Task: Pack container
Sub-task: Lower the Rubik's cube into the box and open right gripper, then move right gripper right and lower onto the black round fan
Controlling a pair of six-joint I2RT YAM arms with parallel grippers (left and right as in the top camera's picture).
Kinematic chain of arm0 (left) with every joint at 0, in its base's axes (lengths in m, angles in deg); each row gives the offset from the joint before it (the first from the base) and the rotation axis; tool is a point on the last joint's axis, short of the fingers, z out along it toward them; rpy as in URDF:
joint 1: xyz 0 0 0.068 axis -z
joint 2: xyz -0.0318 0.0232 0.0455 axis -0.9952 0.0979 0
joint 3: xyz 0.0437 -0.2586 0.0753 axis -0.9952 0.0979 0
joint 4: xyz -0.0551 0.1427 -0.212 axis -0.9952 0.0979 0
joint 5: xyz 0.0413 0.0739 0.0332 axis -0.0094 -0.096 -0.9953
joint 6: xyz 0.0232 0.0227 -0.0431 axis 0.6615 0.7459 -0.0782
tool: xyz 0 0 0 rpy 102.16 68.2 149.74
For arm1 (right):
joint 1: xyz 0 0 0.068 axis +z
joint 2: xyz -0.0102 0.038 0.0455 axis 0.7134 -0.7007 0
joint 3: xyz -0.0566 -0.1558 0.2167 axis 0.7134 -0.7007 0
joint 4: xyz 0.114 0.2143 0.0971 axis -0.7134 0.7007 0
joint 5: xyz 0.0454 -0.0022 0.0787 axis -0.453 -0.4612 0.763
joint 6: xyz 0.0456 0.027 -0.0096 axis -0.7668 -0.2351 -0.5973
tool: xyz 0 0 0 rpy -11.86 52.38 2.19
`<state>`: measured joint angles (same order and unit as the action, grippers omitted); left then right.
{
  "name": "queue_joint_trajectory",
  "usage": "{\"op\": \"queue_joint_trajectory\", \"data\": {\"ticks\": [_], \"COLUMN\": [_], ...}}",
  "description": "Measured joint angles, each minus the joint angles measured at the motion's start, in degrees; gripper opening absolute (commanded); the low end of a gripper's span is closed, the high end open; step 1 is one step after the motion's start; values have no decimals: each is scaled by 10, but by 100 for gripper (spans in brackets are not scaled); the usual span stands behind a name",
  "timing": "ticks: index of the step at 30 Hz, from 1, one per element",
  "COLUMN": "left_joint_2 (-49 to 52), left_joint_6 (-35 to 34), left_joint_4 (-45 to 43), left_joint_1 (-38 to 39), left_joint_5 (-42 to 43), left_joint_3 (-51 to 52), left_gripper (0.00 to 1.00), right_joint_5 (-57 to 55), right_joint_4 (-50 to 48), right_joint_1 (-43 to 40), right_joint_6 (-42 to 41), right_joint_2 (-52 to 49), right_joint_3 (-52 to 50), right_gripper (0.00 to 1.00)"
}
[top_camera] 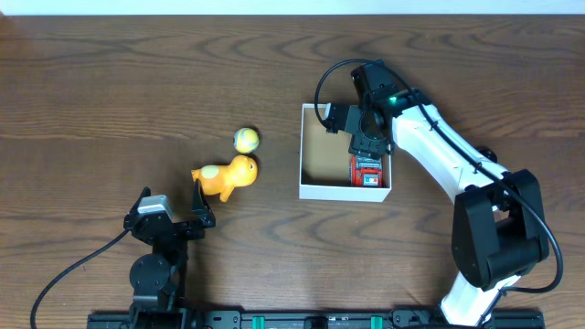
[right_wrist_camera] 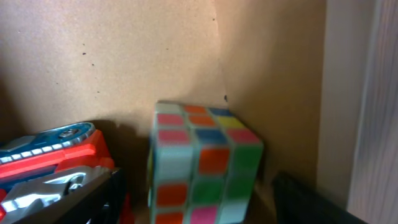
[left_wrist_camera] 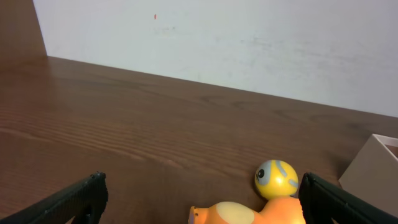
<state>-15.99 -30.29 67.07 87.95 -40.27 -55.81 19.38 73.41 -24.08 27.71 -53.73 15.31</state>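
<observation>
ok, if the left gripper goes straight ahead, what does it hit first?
Left gripper would probably meet the orange toy first, low between its open jaws; the yellow ball lies just beyond. Depth unclear.

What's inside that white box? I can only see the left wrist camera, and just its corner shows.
Observer: The right wrist view shows a colourful puzzle cube beside a red and blue toy on the brown floor of the container.
Operator: Where is the other arm?
Observer: Overhead, the right gripper hangs over the container, by those toys.
Operator: Is it holding the cube?
Observer: No. Its jaws stand open with the cube between them.
</observation>
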Motion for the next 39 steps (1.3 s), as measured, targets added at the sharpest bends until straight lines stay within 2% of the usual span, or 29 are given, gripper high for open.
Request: {"op": "queue_joint_trajectory", "data": {"ticks": [13,17,22,29,31,35,39], "left_joint_2": [0,0,0,0,0,0,0], "left_joint_6": [0,0,0,0,0,0,0], "left_joint_4": [0,0,0,0,0,0,0], "left_joint_1": [0,0,0,0,0,0,0], "left_joint_5": [0,0,0,0,0,0,0], "left_joint_3": [0,0,0,0,0,0,0], "left_gripper": [98,98,98,98,98,98,98], "right_joint_5": [-17,-21,-41,-85,-96,-108,-113], "right_joint_4": [0,-3,-18,23,44,83,111], "right_joint_1": [12,38,74,61,40,-26,-105], "right_joint_6": [-7,-39,-146,-357,-418,-499,-542], "right_joint_2": [1,12,65,187,217,247,244], "right_joint_3": [0,0,0,0,1,1,1], "right_gripper": [82,81,88,81,87,87,88]}}
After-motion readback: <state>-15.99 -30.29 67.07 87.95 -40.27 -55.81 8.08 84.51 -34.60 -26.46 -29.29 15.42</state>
